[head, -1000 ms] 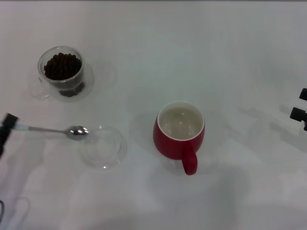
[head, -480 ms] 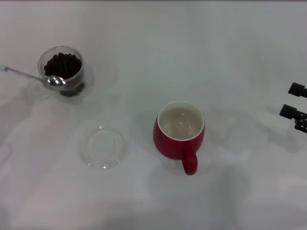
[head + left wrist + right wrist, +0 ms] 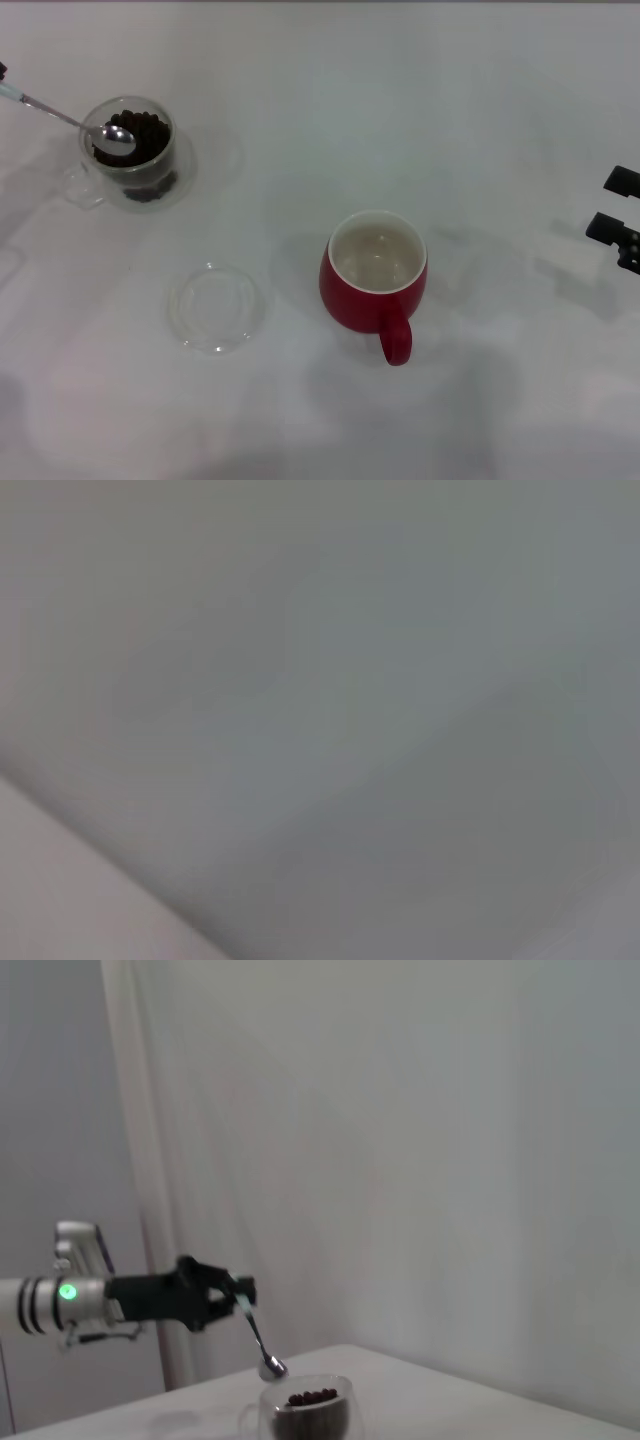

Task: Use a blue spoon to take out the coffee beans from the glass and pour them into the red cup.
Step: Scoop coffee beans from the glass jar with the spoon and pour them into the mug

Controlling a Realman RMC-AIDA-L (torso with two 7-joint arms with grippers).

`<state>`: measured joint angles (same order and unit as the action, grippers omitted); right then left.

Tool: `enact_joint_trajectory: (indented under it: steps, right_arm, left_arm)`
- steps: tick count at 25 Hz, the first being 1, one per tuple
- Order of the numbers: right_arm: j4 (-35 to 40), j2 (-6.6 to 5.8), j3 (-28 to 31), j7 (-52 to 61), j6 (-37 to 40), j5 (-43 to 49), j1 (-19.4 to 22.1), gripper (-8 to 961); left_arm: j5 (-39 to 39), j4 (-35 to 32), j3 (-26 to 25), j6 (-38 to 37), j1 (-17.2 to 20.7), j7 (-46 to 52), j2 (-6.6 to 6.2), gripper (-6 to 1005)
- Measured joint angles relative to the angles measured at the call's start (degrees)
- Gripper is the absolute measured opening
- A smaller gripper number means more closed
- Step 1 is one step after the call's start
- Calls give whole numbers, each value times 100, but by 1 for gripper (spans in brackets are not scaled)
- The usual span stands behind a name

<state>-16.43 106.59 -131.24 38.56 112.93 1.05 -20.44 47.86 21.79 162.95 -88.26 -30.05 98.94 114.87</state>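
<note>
Hovering over the dark brown coffee beans (image 3: 130,140) in the clear double-walled glass (image 3: 128,152) near the table's far left corner, the blue-handled metal spoon (image 3: 108,133) is clenched by the left gripper (image 3: 240,1295). The glossy red cup (image 3: 377,270) stands mid-table. At the right edge the right gripper (image 3: 618,214) hangs spread, holding nothing.

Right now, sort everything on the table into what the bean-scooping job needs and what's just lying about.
Needed: blue spoon in the left claw, bowl at the top of the coffee beans; glass; red cup.

Lying about: flat clear glass dish near the cup; right claw, idle at the table's right edge.
</note>
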Motion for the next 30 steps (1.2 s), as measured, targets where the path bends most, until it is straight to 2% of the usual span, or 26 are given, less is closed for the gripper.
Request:
enact_joint_trajectory:
  steps: [9,15,17,19,25,30]
  right_arm:
    - [-28,47,11,60,2,-3,5,598]
    - [-37,48,11,114,16,-103,9,599]
    - [-42,48,11,148,22,-130,10,599]
    - [-38,47,11,161,27,-141,9,599]
    - [-33,44,11,187,30,-154,-22,599]
    - [-40,20,11,213,33,-163,-33,599]
  left_arm:
    - [-293,-15,0,857,-389,-83,9,121]
    - [-314,-48,0,1252,-501,-182,78,121]
    - [-369,-57,0,1584,-626,-236,205,121]
    - [-387,-62,-1,1683,-672,-250,253,121]
    - [-391,-120,1,1738,-708,-159,316,121]
    - [-272,-161,-40,1765,-574,117,333,121]
